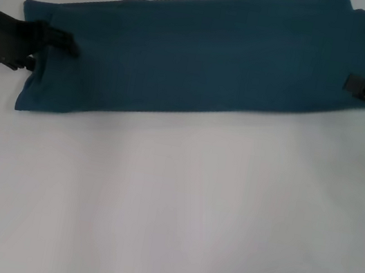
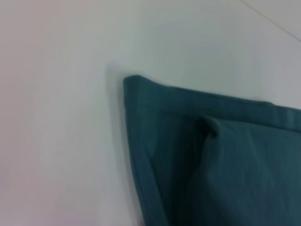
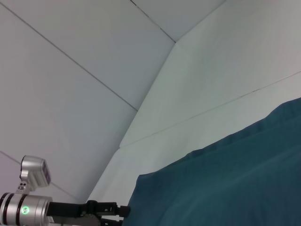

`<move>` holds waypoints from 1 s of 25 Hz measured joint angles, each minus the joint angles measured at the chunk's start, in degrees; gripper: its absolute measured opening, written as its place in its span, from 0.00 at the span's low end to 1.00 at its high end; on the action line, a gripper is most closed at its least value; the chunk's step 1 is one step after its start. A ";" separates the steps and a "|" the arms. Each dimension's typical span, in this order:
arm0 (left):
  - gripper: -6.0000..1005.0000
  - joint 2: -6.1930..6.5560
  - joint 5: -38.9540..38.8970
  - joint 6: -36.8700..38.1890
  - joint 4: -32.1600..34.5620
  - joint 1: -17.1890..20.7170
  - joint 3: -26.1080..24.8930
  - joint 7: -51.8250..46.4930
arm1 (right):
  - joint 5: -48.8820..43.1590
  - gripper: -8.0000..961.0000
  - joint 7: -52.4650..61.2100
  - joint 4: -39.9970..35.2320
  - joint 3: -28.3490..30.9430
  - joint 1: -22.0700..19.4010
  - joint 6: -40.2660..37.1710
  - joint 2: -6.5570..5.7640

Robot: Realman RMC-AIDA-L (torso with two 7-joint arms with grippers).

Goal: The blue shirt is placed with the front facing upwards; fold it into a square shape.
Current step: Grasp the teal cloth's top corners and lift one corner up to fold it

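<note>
The blue shirt (image 1: 202, 59), laid across the far part of the white table (image 1: 170, 211), is already folded into a long band but not yet squared, its ends flanked by the left gripper (image 1: 72, 44) and right gripper (image 1: 351, 83), whose finger states cannot be told.

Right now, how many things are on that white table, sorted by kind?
Blue shirts: 1, the blue shirt, folded into a long band.
Robot grippers: 2, the left gripper at one end, the right gripper at the other.
Total: 3
</note>
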 joint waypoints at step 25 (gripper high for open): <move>0.84 0.09 0.17 4.47 0.78 -4.28 0.19 1.46 | 0.05 0.84 -0.31 0.06 0.12 -0.71 0.10 -0.04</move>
